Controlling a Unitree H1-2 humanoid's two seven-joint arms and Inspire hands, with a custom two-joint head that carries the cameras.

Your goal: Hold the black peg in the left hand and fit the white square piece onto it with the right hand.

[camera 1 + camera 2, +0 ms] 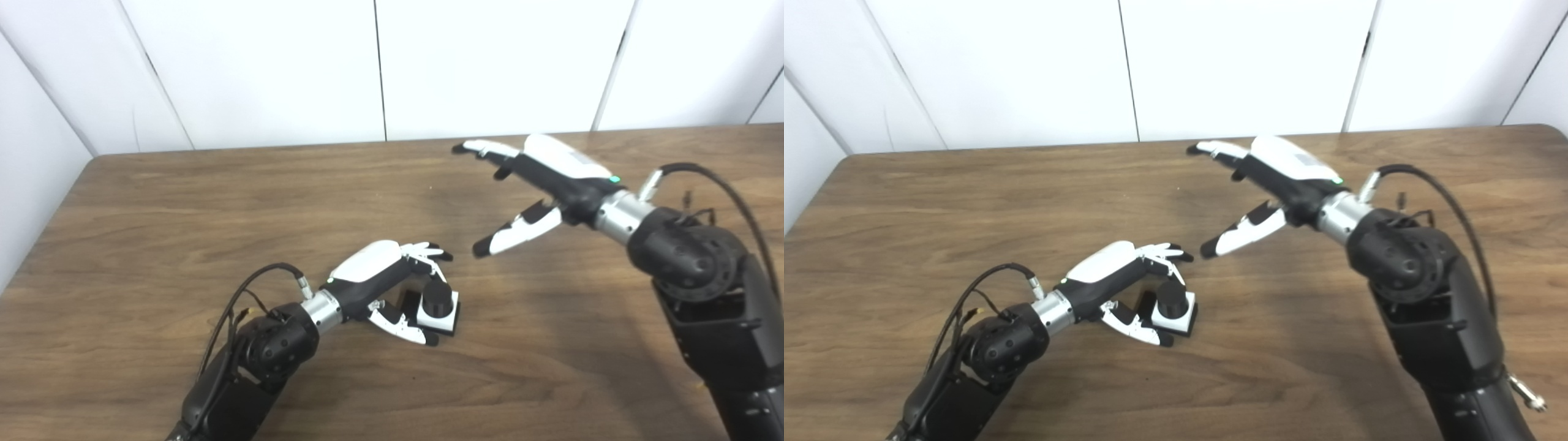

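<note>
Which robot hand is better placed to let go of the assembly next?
Left. The left robot hand curls around the black peg and white square piece; the right robot hand hovers open, apart.

Bright, even illumination from overhead. Soft, diffuse shadows on the table point(184, 202) beneath the left hand point(392, 278) and right hand point(533, 184). Faint sheen along the far table edge; mild glare on the white hand shells. White wall panels point(257, 67) near overexposure. Slight overall softness, moderate compression noise in wood grain. Straight panel seams, little edge distortion. Both views matched in exposure.
</note>
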